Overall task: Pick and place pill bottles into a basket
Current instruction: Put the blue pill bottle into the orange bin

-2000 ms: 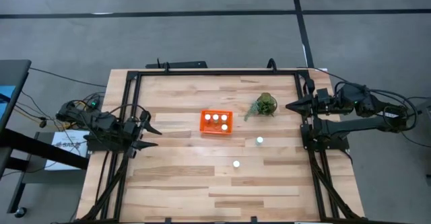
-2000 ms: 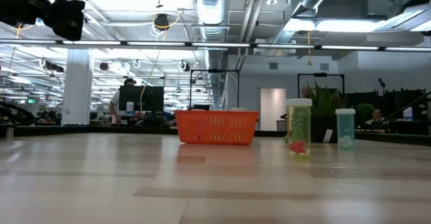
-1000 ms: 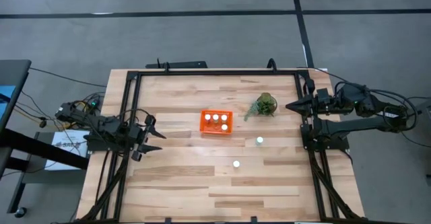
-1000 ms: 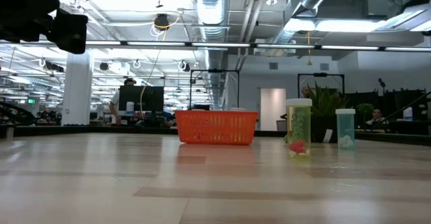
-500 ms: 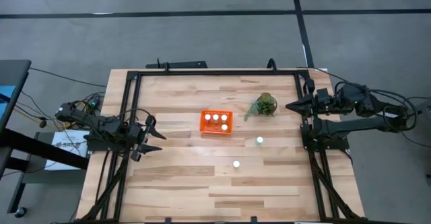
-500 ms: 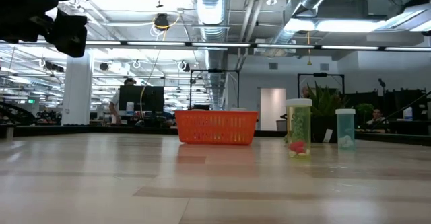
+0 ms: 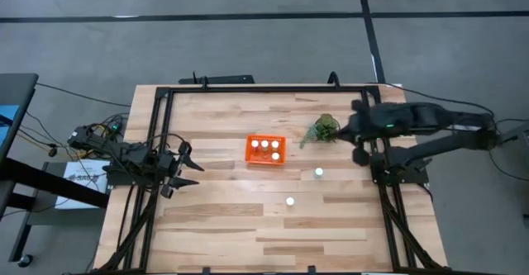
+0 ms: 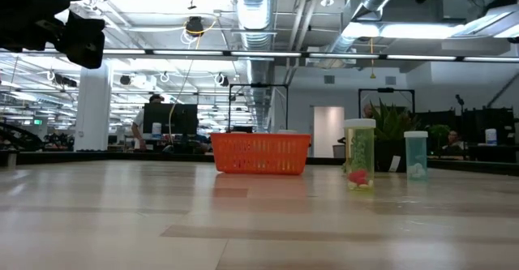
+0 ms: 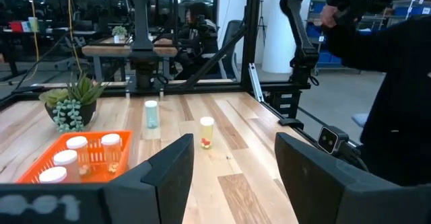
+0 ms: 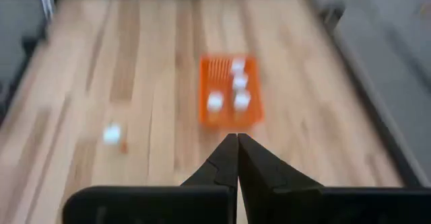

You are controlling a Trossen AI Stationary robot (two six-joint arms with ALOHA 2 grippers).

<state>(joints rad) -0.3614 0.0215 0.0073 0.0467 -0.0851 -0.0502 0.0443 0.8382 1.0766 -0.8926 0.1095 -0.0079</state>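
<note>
We note that our right hand (image 7: 357,130) has just swung out from its parked pose at the table's right edge and now sits over the table (image 7: 215,225) beside the plant (image 7: 325,129); its fingers (image 10: 237,158) are pressed together, clenched on nothing. Our left hand (image 7: 183,168) waits at the left edge, released, with its fingers (image 9: 172,173) spread apart, unchanged over the last half second. The basket (image 7: 265,150) lies well ahead of the right hand, between the two hands, and holds pill bottles; the left wrist view shows four white caps inside. Two pill bottles remain standing on the table: the first loose bottle (image 7: 319,173) is near the right hand, just toward the front edge; the second loose bottle (image 7: 290,201) stands farther out from it. We judge that the right arm is starting its approach to the nearer bottle and must spread its fingers before descending.
</note>
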